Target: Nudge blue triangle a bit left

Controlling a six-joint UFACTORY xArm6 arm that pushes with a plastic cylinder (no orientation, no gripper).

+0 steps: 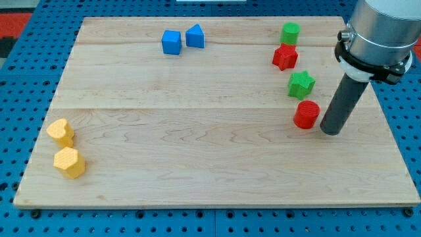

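The blue triangle (195, 36) sits near the view's top, left of centre, close to a blue cube (172, 42) on its left. My tip (331, 130) rests on the board at the view's right, just right of a red cylinder (306, 114) and far from the blue triangle. The rod rises up to the arm's grey body (378, 33) at the view's top right.
A green cylinder (290, 32), a red star (285, 57) and a green star (301, 84) line up above the red cylinder. A yellow heart (60, 132) and a yellow hexagon (69, 162) sit at the view's lower left. The wooden board (197, 131) lies on blue pegboard.
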